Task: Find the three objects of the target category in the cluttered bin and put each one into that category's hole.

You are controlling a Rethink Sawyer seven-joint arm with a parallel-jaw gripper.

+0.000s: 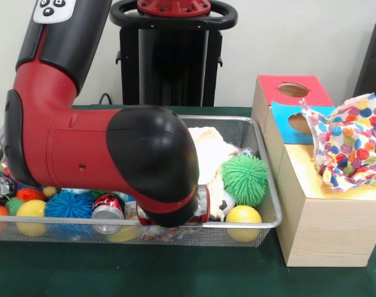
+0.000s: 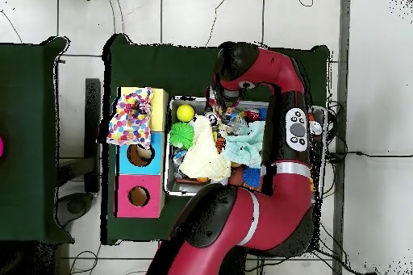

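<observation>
The red and black arm (image 1: 101, 148) bends down into the wire bin (image 1: 262, 161) at its front middle. Its black lower end hides the gripper (image 1: 170, 218), which is down among the clutter. A red soda can lies to its left. In the overhead view the arm's end (image 2: 230, 66) sits over the bin's far part, with the gripper beneath it. Spiky balls lie in the bin: green (image 1: 244, 179), blue (image 1: 69, 204), orange (image 1: 30, 193). Also there are yellow balls (image 1: 243, 215) and a white cloth (image 1: 209, 151).
A wooden box (image 1: 318, 216) stands right of the bin. Its top has a red panel with a hole (image 1: 293, 90) and a blue panel with a hole (image 1: 297, 122). A dotted cloth (image 1: 349, 145) lies over its near part.
</observation>
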